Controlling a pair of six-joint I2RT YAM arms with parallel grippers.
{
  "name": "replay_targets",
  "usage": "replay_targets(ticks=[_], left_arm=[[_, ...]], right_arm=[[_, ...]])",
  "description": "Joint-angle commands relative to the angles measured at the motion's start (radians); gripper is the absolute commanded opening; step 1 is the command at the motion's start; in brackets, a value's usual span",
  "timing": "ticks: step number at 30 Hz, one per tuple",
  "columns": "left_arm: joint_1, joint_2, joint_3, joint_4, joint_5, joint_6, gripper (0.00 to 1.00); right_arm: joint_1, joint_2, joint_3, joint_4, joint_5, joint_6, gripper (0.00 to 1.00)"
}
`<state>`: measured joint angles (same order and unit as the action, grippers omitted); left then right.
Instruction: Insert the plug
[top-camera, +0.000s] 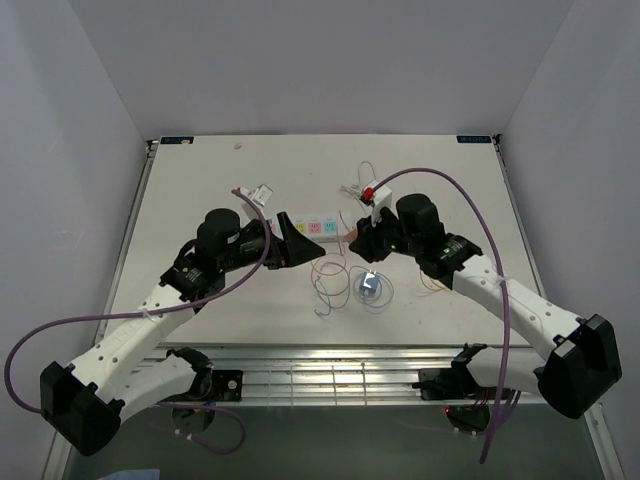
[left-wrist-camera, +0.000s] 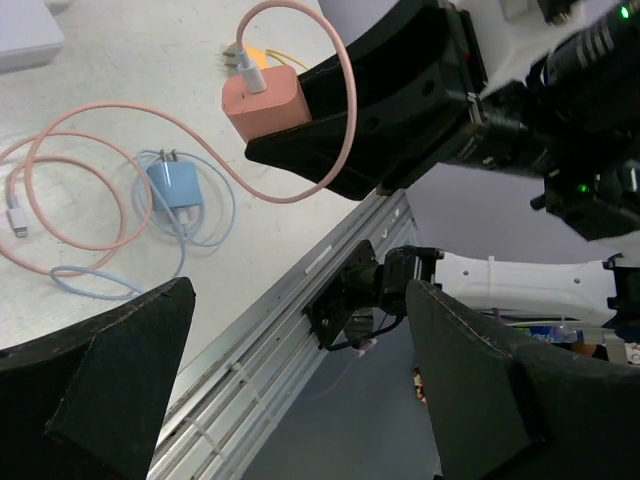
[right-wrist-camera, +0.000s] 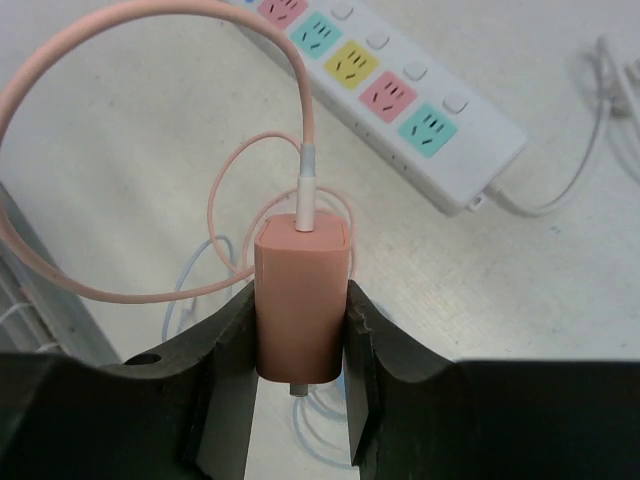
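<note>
The pink plug (right-wrist-camera: 302, 300), probably light, rigid and slick, sits clamped across its flat sides in the jaws of the right arm (top-camera: 500, 292), while those of the left arm (top-camera: 150, 325) gape apart.

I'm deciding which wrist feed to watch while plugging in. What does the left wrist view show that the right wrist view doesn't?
Only the left wrist view shows the blue charger lying on the table and the loose white connector at the pink cable's far end. Only the right wrist view shows the power strip with its coloured sockets. Both show the pink charger clamped in the right tool, its pink cable attached.
</note>
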<state>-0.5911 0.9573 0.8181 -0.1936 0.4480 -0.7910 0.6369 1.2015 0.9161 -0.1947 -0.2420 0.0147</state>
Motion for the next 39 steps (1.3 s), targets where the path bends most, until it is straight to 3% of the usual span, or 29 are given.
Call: replay_targets(ticks=[1,8,13,18,22,30,39], left_arm=[[-0.041,0.006,0.004,0.1,-0.043,-0.094,0.98],[-0.202,0.064,0.075,0.227,-0.141,-0.128,0.98],[-0.228,0.098,0.075,0.338,-0.115,-0.203,0.98],[-0.254,0.11,0.07,0.376,-0.227,-0.269,0.98],[-0.265,0.144,0.033,0.505,-0.224,-0.312,0.98],[-0.305,0.21,0.046,0.557,-0.293,-0.301,0.98],[-0.308,0.13,-0.054,0.519,-0.572,-0.312,0.98]], right_arm=[[0.063,-0.071,-0.06,0.179,0.234,-0.094,0.08],[0.145,-0.123,-0.126,0.274,0.426,-0.154,0.08],[0.149,-0.111,-0.128,0.27,0.563,-0.131,0.08],[0.149,-0.167,-0.175,0.324,0.459,-0.111,0.08],[0.15,-0.177,-0.184,0.325,0.405,-0.067,0.08],[0.149,-0.189,-0.189,0.316,0.374,0.005,0.08],[0.147,-0.276,-0.218,0.313,0.273,0.033,0.08]])
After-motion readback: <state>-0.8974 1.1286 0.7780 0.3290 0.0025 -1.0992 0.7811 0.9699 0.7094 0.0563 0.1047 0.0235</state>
